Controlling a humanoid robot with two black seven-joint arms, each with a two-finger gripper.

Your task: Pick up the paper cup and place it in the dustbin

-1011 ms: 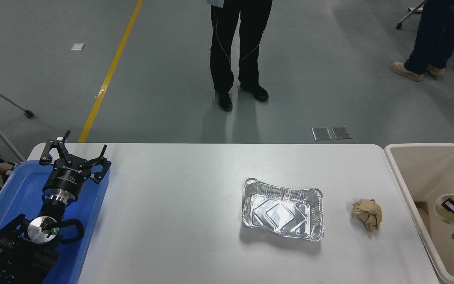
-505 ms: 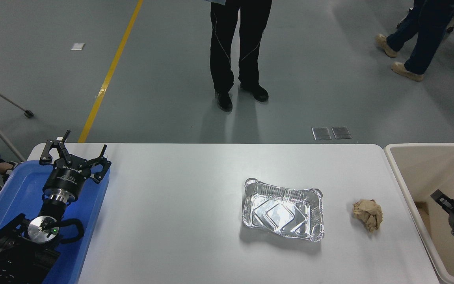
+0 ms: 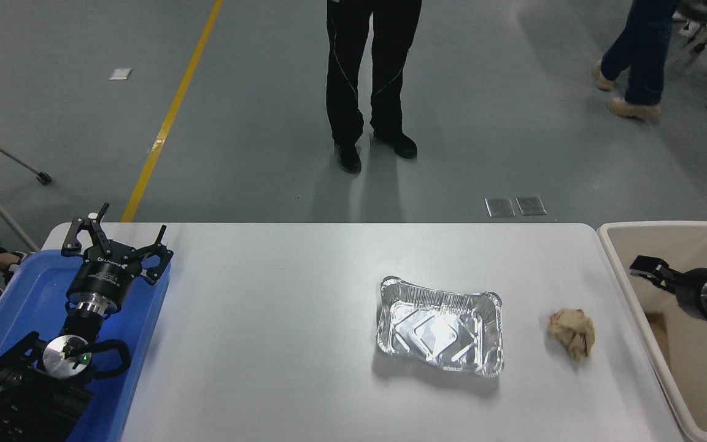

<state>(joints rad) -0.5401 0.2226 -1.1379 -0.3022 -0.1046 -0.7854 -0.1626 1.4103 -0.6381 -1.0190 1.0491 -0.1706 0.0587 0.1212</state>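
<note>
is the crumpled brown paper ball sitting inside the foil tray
No, the crumpled brown paper ball lies on the bare white table, to the right of the foil tray and apart from it.

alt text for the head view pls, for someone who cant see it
The right gripper hangs over the beige dustbin at the white table's right end; no paper cup is visible. On the table lie a foil tray and a crumpled brown paper ball, and the left gripper is parked, open, over a blue tray.

No legible text; only blurred print on the left hand (image 3: 114, 245).
</note>
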